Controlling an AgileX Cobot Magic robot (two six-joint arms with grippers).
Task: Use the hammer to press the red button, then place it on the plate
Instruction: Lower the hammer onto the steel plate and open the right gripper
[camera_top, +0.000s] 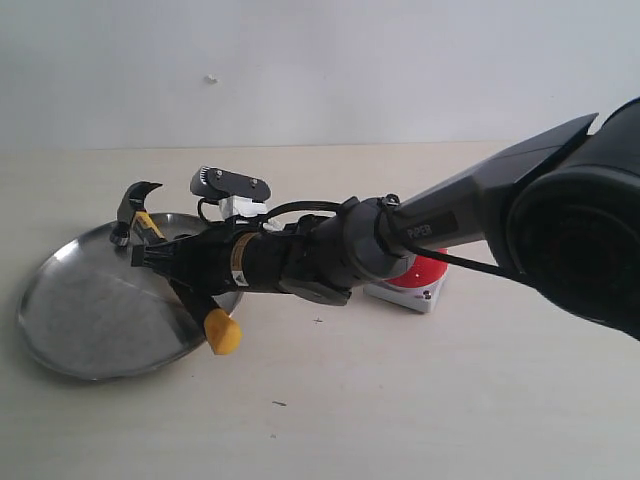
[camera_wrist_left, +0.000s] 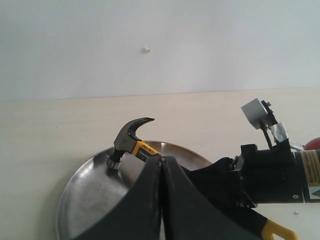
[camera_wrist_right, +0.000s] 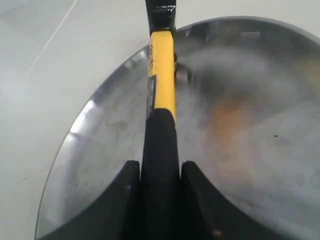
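Note:
My right gripper (camera_top: 165, 262) reaches across to the left and is shut on the hammer (camera_top: 140, 210) by its black handle. The yellow handle end (camera_top: 222, 332) sticks out below the fingers. The dark head points down at the far rim of the silver plate (camera_top: 80, 320); whether it touches is unclear. In the right wrist view the hammer (camera_wrist_right: 162, 85) runs out from between the gripper (camera_wrist_right: 160, 170) fingers over the plate (camera_wrist_right: 250, 125). The left gripper (camera_wrist_left: 161, 161) is shut on nothing, facing the hammer (camera_wrist_left: 131, 141) and plate (camera_wrist_left: 95, 195). The red button (camera_top: 428, 268) is half hidden behind the right arm.
The pale wooden table (camera_top: 400, 410) runs back to a white wall. The right arm's dark forearm (camera_top: 450, 225) stretches from the right edge across the middle, with its wrist camera (camera_top: 232, 185) on top.

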